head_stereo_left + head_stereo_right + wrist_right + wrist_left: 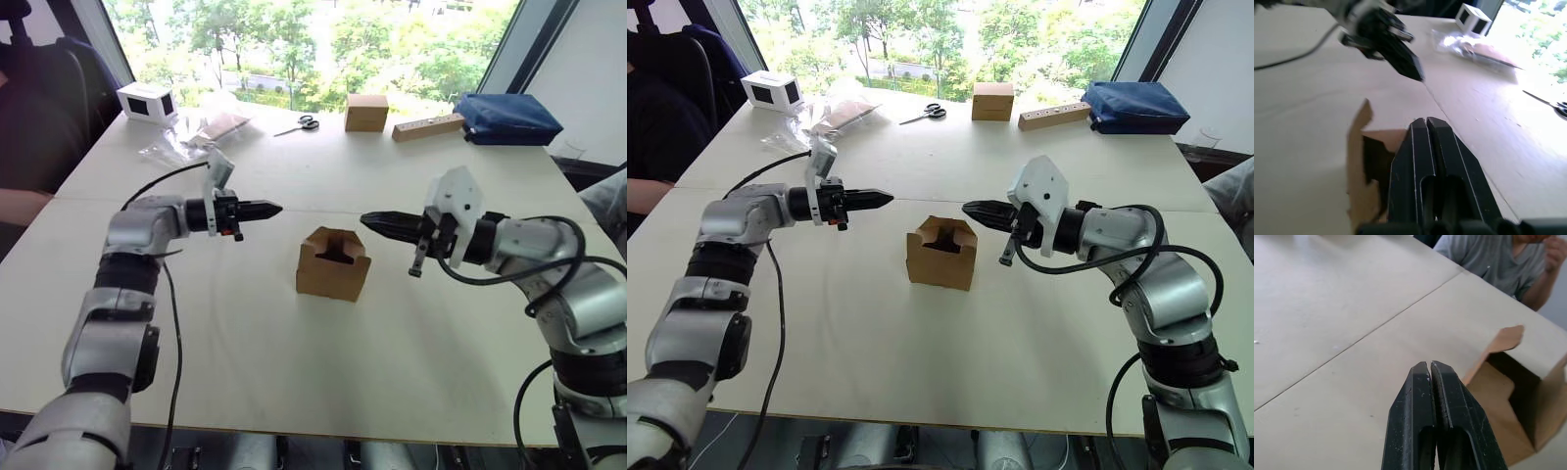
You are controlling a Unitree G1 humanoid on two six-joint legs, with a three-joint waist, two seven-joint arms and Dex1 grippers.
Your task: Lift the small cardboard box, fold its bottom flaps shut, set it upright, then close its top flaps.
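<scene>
Currently small cardboard box sits mid-tabletop, top flaps up. Left hand at its 10 o'clock, right hand at 2 o'clock; both pinched closed, empty. Judged light, stiff-walled, flaps floppy; grip opposite side walls.

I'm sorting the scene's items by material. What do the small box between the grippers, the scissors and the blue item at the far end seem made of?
The small cardboard box: plain brown matte cardboard, judging by its thin, raw-edged flaps. The scissors: dark handles, probably plastic; the blades look like metal, though too small to confirm. The blue item: apparently fabric, soft and creased, like a padded bag.
</scene>
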